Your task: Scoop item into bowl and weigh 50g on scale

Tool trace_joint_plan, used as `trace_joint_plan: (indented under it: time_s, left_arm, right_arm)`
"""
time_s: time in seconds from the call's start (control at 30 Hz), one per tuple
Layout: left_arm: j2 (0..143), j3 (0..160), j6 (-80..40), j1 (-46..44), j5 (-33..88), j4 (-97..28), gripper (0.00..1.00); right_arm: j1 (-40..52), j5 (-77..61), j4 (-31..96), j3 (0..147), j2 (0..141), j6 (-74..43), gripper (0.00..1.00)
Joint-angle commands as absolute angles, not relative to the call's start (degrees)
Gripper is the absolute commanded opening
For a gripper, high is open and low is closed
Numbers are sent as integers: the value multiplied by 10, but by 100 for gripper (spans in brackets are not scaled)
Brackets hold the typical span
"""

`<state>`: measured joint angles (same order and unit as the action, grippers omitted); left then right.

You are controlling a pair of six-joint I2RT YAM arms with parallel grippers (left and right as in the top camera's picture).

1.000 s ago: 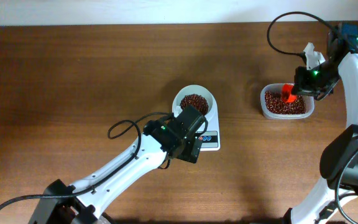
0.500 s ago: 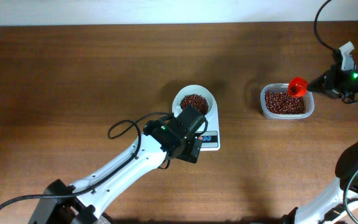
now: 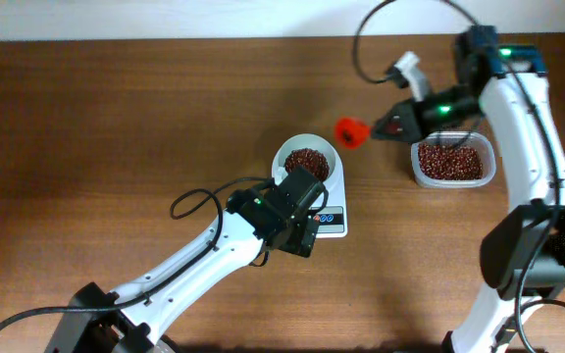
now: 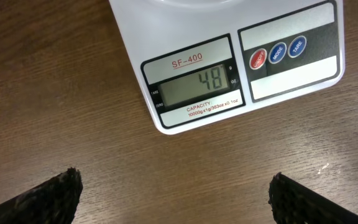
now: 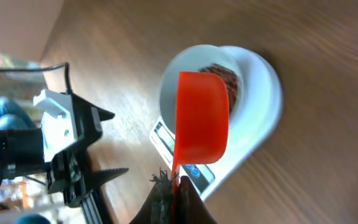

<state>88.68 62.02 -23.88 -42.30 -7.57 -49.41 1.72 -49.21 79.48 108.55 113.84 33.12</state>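
The white bowl (image 3: 308,160) holds red-brown beans (image 3: 307,162) and sits on the white scale (image 3: 331,218). In the left wrist view the scale (image 4: 197,37) shows 48 on its display (image 4: 196,83). My left gripper (image 4: 179,194) is open and empty, hovering just in front of the scale. My right gripper (image 3: 392,124) is shut on the handle of a red scoop (image 3: 351,130), held in the air just right of the bowl. In the right wrist view the scoop (image 5: 201,118) hangs over the bowl (image 5: 197,87); my right gripper (image 5: 176,194) grips its handle. The scoop's contents are hidden.
A clear plastic container (image 3: 449,163) full of beans stands right of the scale, under my right arm. My left arm (image 3: 214,255) runs from the bottom left across the table to the scale.
My right arm has swung left, carrying the red scoop from over the clear container to beside the bowl. My left arm has not moved.
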Motion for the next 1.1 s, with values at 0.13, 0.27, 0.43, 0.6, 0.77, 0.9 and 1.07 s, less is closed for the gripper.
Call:
trace_joint_plan:
  time_s: [0.13, 0.27, 0.43, 0.6, 0.77, 0.9, 1.07]
  left_arm:
    - [886, 618, -248, -425, -82, -493, 99]
    - [886, 618, -248, -425, -82, -493, 99]
    - [886, 618, -248, -425, -82, -493, 99]
    - [886, 618, -248, -425, -82, -493, 99]
    - [886, 618, -248, -425, -82, -493, 99]
    - [886, 618, -248, -425, -82, -493, 99]
    - [886, 618, -248, -425, -82, -493, 99]
  right_arm:
    - [115, -433, 721, 1097, 1135, 341, 4]
    - [141, -349, 702, 1102, 1134, 348, 4]
    - [161, -281, 707, 1140, 1120, 378, 4]
    - [183, -252, 733, 1142, 1111, 416, 4]
    - [199, -218, 722, 1142, 1111, 416, 4]
    - [199, -198, 710, 1142, 1111, 416, 4]
    - [209, -174, 707, 1142, 1111, 403, 4]
